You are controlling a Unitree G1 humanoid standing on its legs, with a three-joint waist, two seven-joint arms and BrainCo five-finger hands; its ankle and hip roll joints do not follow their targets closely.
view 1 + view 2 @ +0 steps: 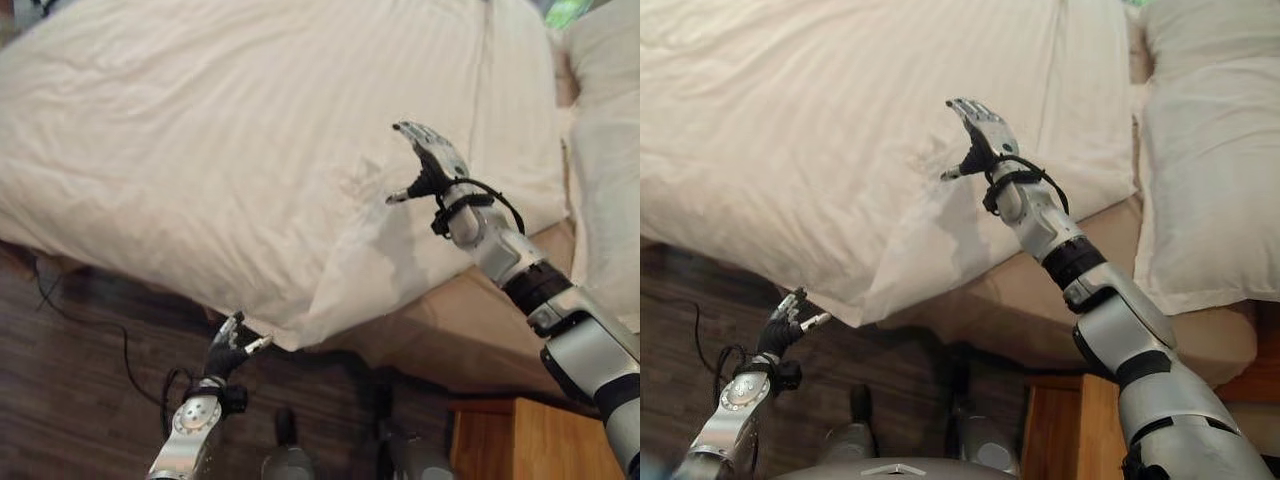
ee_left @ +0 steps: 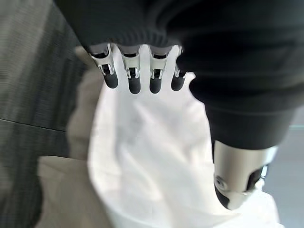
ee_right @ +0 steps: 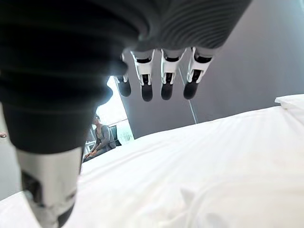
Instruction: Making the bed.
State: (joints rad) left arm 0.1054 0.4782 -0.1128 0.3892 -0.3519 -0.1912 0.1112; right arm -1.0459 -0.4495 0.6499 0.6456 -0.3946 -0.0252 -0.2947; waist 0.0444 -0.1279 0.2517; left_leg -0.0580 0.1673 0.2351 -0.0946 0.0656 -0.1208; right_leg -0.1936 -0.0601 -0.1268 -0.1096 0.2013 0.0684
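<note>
Both hands open: right hand above duvet, left hand below.

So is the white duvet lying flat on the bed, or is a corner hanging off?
A corner hangs off. The duvet is spread over the bed, but its near corner droops past the mattress edge toward the floor, by the open left hand.

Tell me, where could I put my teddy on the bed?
The broad flat duvet beyond the right hand is free. The bare mattress strip between duvet and pillow is narrow. The hanging corner by the left hand is rumpled.
</note>
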